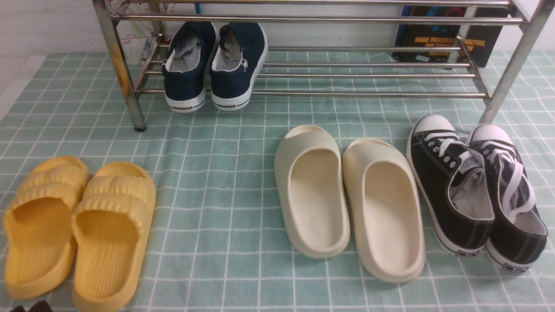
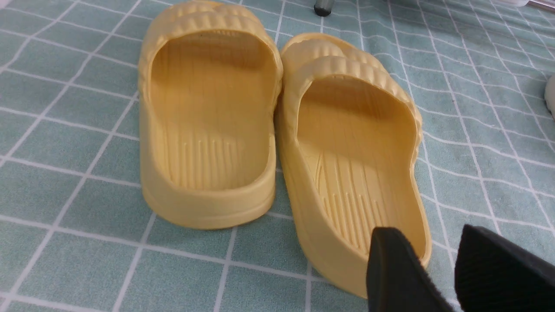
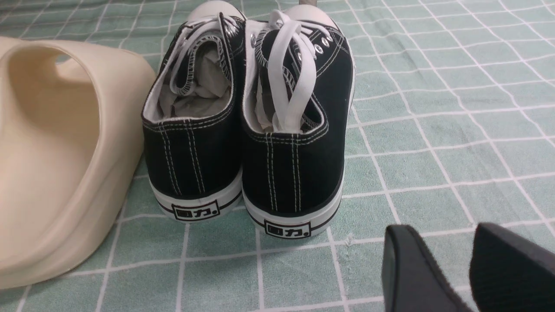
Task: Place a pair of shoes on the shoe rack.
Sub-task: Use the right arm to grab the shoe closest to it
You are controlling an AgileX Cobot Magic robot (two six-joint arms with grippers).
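Eight shoes make four pairs: two black sneakers, two navy slip-ons, two cream slides and two yellow slides. There is one chrome shoe rack showing two tiers of bars, one dark book and one green checked cloth.

Left hand and right hand bear black wedge fingers (fuzzy-edged).

Two yellow slides are observed side by side, walls touching, heels toward the camera, on a green cloth with white grid lines. The left end effector is seen at one slide's heel, fingers parted, nothing between them. Contact cannot be determined.
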